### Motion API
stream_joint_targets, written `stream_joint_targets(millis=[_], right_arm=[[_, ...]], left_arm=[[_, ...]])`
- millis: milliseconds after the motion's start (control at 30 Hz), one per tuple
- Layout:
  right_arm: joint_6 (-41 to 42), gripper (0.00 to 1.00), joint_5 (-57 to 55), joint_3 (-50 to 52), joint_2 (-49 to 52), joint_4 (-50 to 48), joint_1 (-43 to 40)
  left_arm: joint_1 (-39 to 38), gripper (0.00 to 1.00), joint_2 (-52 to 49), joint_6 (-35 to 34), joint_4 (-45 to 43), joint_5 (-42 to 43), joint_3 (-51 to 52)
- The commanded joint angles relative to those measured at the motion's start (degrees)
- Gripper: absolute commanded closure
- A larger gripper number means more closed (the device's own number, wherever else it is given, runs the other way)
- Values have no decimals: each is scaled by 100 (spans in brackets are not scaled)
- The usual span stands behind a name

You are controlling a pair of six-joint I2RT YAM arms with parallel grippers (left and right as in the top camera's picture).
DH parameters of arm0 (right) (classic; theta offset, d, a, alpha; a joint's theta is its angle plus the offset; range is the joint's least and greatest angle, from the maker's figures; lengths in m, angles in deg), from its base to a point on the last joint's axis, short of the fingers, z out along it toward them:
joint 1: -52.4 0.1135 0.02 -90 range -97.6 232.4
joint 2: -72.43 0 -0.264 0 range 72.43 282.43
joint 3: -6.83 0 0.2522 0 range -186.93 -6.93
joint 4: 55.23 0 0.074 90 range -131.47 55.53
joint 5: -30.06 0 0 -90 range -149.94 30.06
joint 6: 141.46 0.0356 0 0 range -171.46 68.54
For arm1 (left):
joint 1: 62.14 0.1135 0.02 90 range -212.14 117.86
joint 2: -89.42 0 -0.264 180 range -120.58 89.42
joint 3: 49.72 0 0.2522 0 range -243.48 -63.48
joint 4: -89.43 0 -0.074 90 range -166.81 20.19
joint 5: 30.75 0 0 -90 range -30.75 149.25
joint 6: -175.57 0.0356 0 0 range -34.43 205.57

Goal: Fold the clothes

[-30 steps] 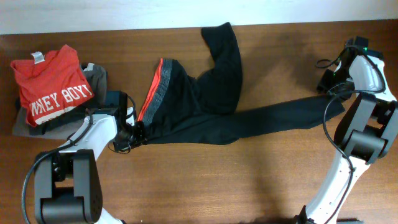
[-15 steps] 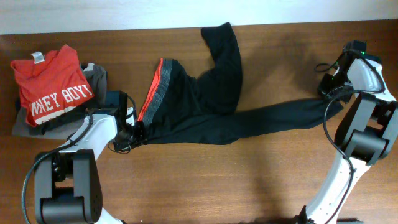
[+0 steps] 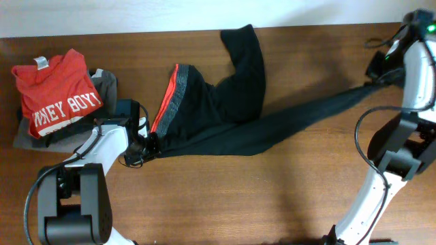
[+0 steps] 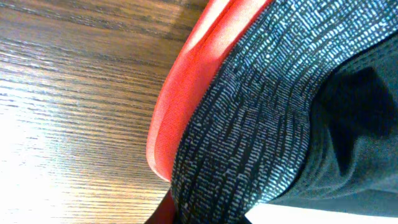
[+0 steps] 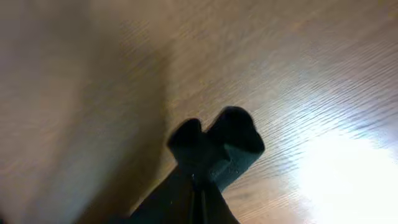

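Note:
The black trousers [image 3: 225, 112] lie spread across the middle of the wooden table, one leg bent toward the back edge. My left gripper [image 3: 146, 144] is shut on the lower corner of the waistband [image 4: 249, 124], whose grey-patterned band and red inner edge fill the left wrist view. My right gripper [image 3: 373, 76] is shut on the end of the other leg [image 5: 217, 146], held up off the table at the far right. That leg stretches taut in a diagonal from the waist to the gripper.
A red T-shirt [image 3: 58, 95] with white lettering lies on a grey folded garment [image 3: 105, 82] at the left of the table [image 3: 306, 184]. The table's back edge meets a white wall.
The right gripper shut on the leg end and rose toward the back right, pulling the leg off the table into a taut diagonal. The left gripper has kept still.

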Motion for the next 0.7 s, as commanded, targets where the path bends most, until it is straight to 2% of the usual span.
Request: stream_joint_targets(millis=[0,200,333,467,600,667], right_arm=[[-15,96,-15,-470,-212,402,-85],[-297,96,-343,-396,-203,868,-79],[-431,96,-393,-415,-205,428,-74],[-433,96,466,-437,-210,-577,-13],[-431,96,1611,-688,-225,-973,0],[-431,95,1786,-984,-227,-931,0]], left_arm=[[42,89,-240,-79,4,-219,170],[42,89,-240,-79,4,-219,170],[42,89,-240,-79,-13,-216,170],[42,89,-240,-79,-11,-219,170],[42,89,-240,-79,9,-216,170],[42,89,-240,-79,11,-216,170]])
